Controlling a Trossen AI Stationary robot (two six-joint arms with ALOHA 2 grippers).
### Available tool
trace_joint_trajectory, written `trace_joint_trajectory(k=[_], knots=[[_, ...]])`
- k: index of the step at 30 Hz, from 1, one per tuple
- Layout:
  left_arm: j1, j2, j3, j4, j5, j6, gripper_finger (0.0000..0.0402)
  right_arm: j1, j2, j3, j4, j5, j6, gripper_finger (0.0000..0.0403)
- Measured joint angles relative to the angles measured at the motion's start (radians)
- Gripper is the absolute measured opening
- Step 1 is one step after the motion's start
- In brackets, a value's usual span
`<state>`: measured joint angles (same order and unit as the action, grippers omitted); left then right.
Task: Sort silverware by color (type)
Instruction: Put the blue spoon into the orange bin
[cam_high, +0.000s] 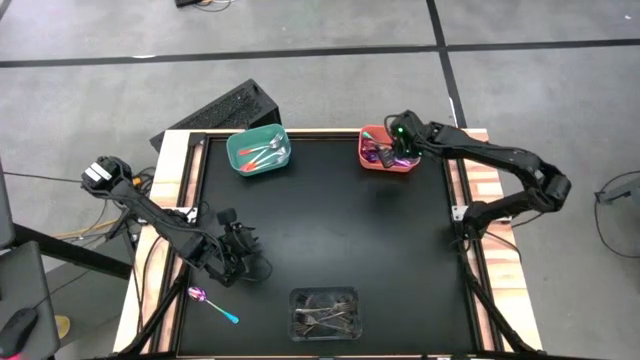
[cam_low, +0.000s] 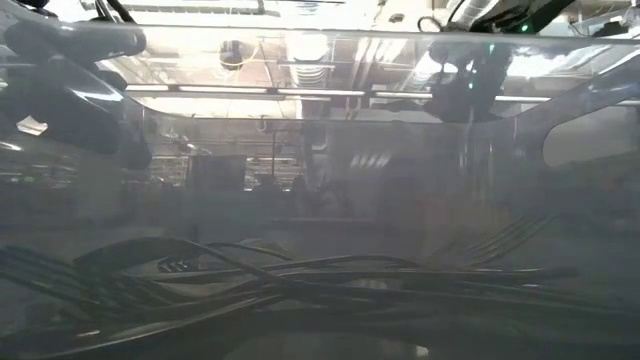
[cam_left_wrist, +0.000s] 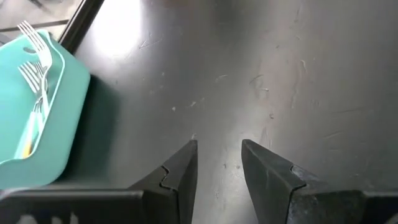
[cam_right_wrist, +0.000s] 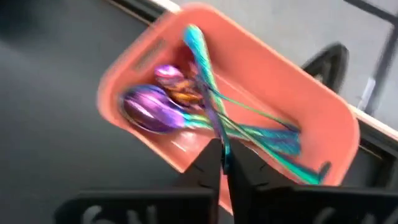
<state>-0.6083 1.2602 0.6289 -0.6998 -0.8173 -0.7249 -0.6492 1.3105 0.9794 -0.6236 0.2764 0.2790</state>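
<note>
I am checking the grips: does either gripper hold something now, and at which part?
The right gripper, over the pink bin, pinches a spoon by its thin handle. The left gripper holds nothing.

Overhead, tray-level, two wrist views; teal bin (cam_high: 259, 151) shared.

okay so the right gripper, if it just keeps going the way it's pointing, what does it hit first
Most likely the iridescent spoons lying in the pink bin. The right gripper hangs over that bin, pointing into it, with a thin handle between its nearly shut fingers. How far above the pile it sits is hard to judge.
</note>
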Motion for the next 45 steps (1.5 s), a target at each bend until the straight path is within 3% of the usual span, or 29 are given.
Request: trace_joint_trajectory(k=[5, 9, 14, 18, 24, 31, 35, 39, 45], knots=[[0.000, 0.000, 0.000, 0.000, 0.029, -0.010, 0.0116, -0.012, 0.039, -0.002, -0.018, 0.033, -0.017, 0.0103], [0.000, 0.000, 0.000, -0.004, 0.103, -0.021, 0.0116, -0.020, 0.032, -0.002, -0.062, 0.147, 0.050, 0.0164], [0.000, 0.000, 0.000, -0.026, 0.193, -0.046, 0.0116, 0.023, -0.018, -0.001, -0.085, 0.170, 0.072, 0.0205], [0.000, 0.000, 0.000, -0.025, 0.353, -0.044, 0.0116, 0.149, -0.065, -0.001, -0.067, 0.194, 0.088, 0.0208], [-0.027, 0.000, 0.000, -0.024, 0.702, -0.048, 0.0116, 0.403, -0.119, -0.001, 0.009, 0.312, 0.128, 0.0194], [-0.182, 0.000, 0.011, -0.022, 0.895, -0.152, 0.0094, 0.690, -0.115, -0.001, 0.156, 0.486, 0.165, 0.0184], [-0.273, 0.001, 0.018, 0.043, 0.908, -0.208, 0.0070, 0.759, -0.074, -0.003, 0.210, 0.558, 0.166, 0.0182], [-0.363, 0.019, 0.018, 0.139, 0.829, -0.238, 0.0060, 0.781, -0.038, -0.002, 0.247, 0.560, 0.170, 0.0182], [-0.437, 0.109, 0.018, 0.172, 0.835, -0.265, 0.0060, 0.787, 0.002, -0.002, 0.271, 0.556, 0.193, 0.0182]])
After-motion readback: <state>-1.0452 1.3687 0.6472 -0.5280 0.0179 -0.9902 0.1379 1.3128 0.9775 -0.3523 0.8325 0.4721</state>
